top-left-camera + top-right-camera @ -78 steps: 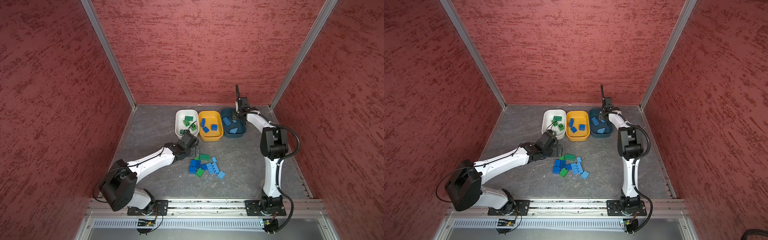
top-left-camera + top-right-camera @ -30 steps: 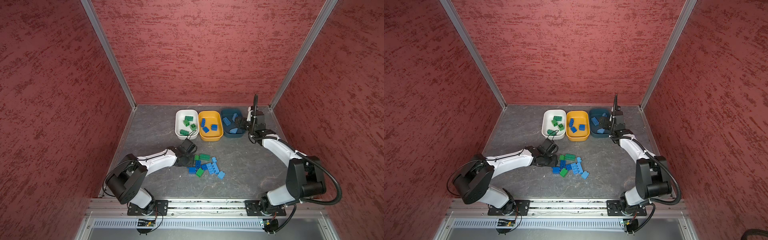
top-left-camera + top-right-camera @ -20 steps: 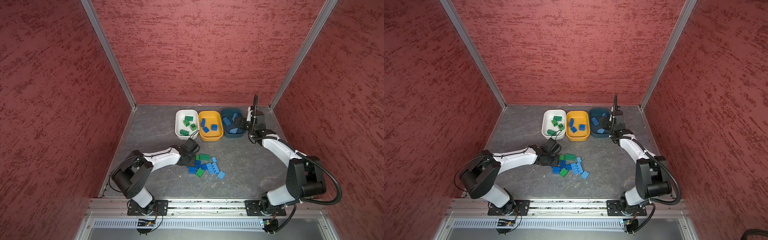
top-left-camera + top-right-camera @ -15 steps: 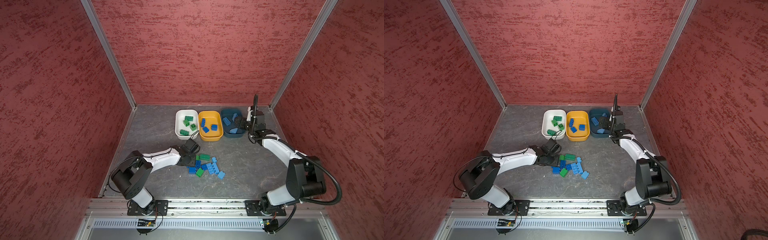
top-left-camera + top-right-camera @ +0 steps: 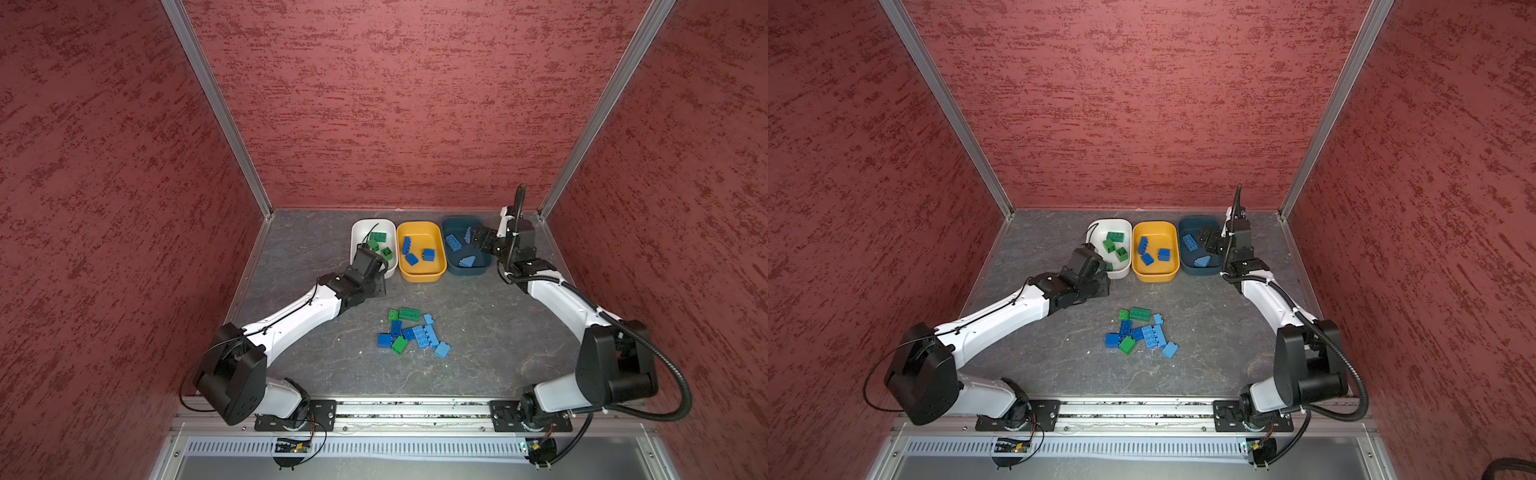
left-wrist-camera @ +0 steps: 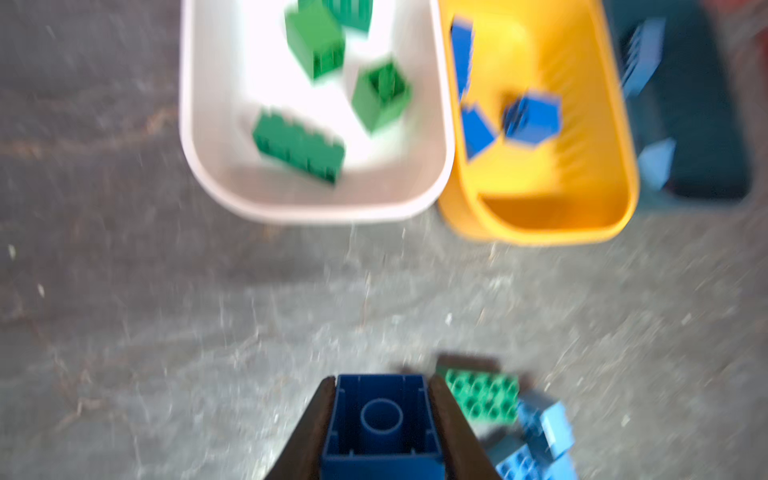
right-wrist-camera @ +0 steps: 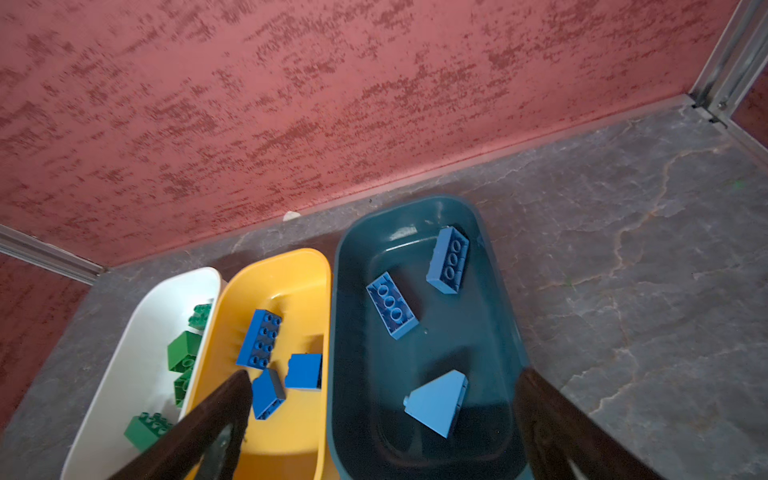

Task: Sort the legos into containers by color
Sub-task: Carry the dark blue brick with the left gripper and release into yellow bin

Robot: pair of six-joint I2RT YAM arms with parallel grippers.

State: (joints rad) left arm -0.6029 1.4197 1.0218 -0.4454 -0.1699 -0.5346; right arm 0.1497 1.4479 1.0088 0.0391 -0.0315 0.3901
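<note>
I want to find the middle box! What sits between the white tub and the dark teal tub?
The yellow tub sits between the white tub and the dark teal tub, with three dark blue bricks inside. Both top views show it.

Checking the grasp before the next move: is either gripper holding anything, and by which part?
The left gripper holds a dark blue brick by its two opposite side walls. The right gripper is open, holding nothing.

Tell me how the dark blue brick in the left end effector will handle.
The dark blue brick is probably rigid: its walls look undeformed in the left end effector. Its hollow underside suggests lightness. Smooth sides might slip.
</note>
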